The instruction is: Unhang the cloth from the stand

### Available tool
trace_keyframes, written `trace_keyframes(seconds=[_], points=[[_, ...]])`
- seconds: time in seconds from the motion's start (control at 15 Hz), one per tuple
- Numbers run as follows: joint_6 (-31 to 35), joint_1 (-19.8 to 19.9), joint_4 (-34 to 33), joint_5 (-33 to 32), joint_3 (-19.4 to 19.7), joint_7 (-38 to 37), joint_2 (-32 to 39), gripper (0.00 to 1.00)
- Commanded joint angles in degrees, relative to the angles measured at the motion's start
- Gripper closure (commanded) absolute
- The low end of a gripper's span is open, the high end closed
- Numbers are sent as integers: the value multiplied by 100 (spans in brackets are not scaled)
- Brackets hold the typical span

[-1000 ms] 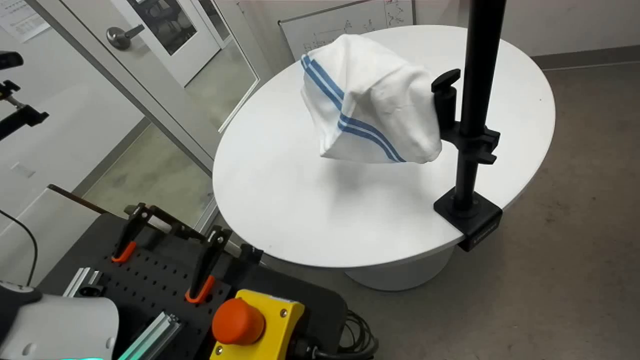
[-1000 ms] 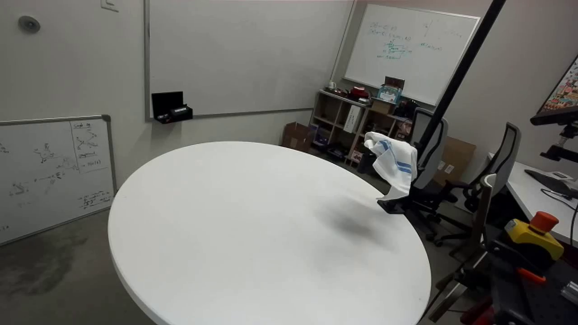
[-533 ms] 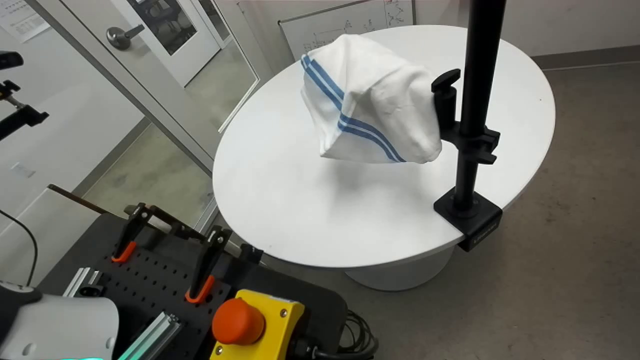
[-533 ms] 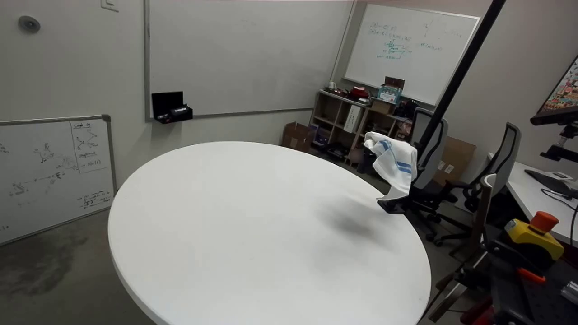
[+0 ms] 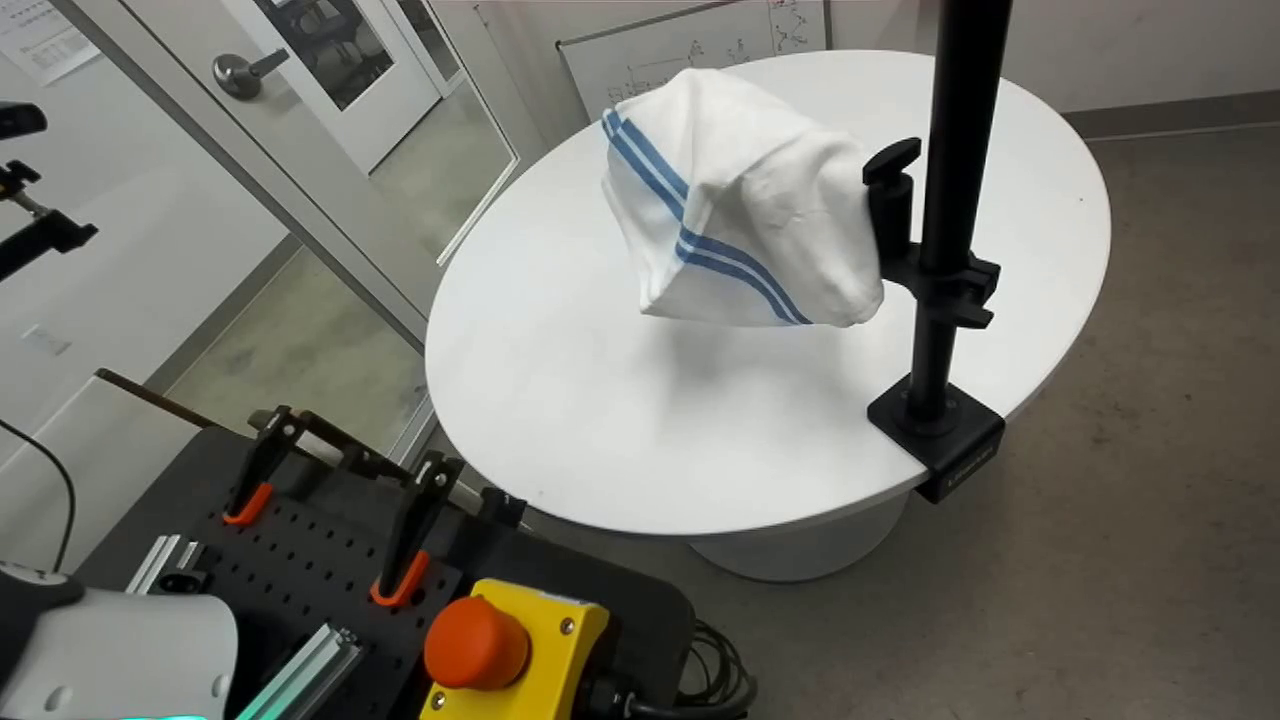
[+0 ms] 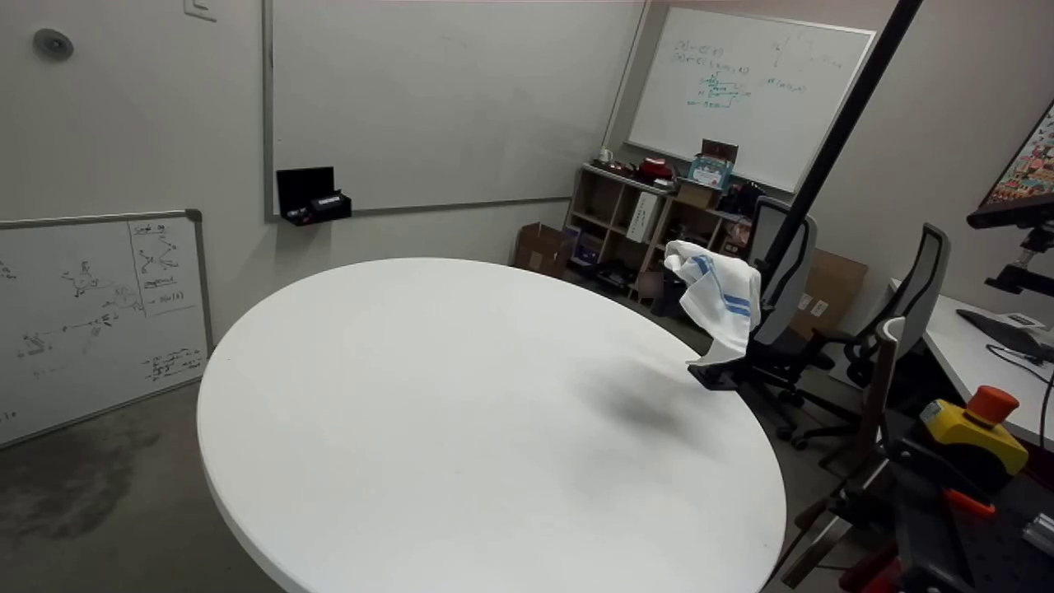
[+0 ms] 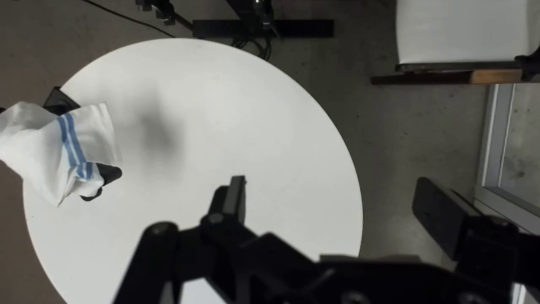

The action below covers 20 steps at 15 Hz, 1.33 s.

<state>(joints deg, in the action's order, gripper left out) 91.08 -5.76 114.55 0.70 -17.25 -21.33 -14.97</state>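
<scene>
Wrist view, far left: the cloth hangs over the stand, whose pole rises just beside it in both exterior views. It should handle as light, soft and limp, hard to damage with a firm pinch; the likelier trouble is fabric dragging or bunching on the metal. A black end, probably the tip of the stand's arm, pokes out from under the blue-striped flap. That loose flap, or the fold beside the tip, looks the best place to take hold; lift first, then draw it off past the tip, away from the pole. Rightward, the white worktop leaves open room for the approach. Next come the fingers, spread wide with nothing between them and well apart from the cloth. The worktop's curved edge passes between them in that view, and the finger at right shows against the floor, so travel had better go leftward, inside that rim, minding the pole.
</scene>
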Motion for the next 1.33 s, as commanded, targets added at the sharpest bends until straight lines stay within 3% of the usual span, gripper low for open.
trace_keyframes(seconds=[0.0, 0.4, 0.8, 1.27], points=[[56, -64, -47, -32, 150, -206, 48, 0], [381, 250, -26, -275, 530, -695, 88, 0], [1521, 636, 522, -1384, 823, -1120, 15, 0], [2333, 888, 1058, -1772, 1308, -546, 265, 0]])
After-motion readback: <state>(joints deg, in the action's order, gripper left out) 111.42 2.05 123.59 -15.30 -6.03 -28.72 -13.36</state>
